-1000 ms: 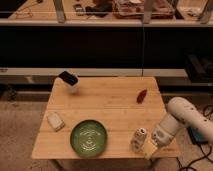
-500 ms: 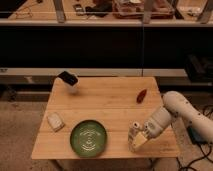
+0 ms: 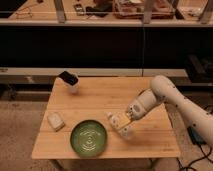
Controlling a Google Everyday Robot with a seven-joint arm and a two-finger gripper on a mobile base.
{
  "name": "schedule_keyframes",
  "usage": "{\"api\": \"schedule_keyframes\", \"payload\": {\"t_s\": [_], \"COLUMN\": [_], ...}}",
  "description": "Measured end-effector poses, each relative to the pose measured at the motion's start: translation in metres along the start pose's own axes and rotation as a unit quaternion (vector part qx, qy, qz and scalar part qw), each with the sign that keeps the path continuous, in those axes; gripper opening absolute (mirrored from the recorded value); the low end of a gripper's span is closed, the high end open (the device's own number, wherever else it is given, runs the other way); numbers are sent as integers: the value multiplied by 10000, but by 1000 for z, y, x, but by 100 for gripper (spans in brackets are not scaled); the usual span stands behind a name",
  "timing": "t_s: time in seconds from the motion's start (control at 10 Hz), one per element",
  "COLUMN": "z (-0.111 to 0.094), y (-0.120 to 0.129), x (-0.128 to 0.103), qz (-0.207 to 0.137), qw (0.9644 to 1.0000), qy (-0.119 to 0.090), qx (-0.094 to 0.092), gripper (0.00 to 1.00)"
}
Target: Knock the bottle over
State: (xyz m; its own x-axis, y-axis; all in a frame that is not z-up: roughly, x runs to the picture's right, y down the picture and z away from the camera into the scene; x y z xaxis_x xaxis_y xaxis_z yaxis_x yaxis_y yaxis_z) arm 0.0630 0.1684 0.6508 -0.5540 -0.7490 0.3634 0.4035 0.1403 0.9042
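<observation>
The small whitish-beige bottle [image 3: 113,119] is held above the wooden table [image 3: 100,97], just right of the green plate [image 3: 89,138]. It looks tipped, with its round top pointing left toward the plate. My gripper [image 3: 125,126] is closed on the bottle, raised over the table, at the end of the white arm [image 3: 165,95] that reaches in from the right. The bottle's middle is partly hidden by the gripper.
A flat white block [image 3: 55,120] lies near the table's left edge. A white object with a dark top [image 3: 69,81] stands at the back left corner. A dark counter with shelves runs behind the table. The small dark red object is hidden behind the arm.
My gripper has moved left across the table's right half with the bottle in its grip. The bottle has shifted left toward the plate and gone from upright to leaning over.
</observation>
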Motion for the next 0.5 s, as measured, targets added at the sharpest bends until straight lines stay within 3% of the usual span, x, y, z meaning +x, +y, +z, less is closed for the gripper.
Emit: {"api": "schedule_keyframes", "payload": {"t_s": [0.5], "z": [1], "y": [-1], "x": [1], "qz": [-19], "qw": [10000], "qy": [-9], "qx": [6], "gripper": [19]}}
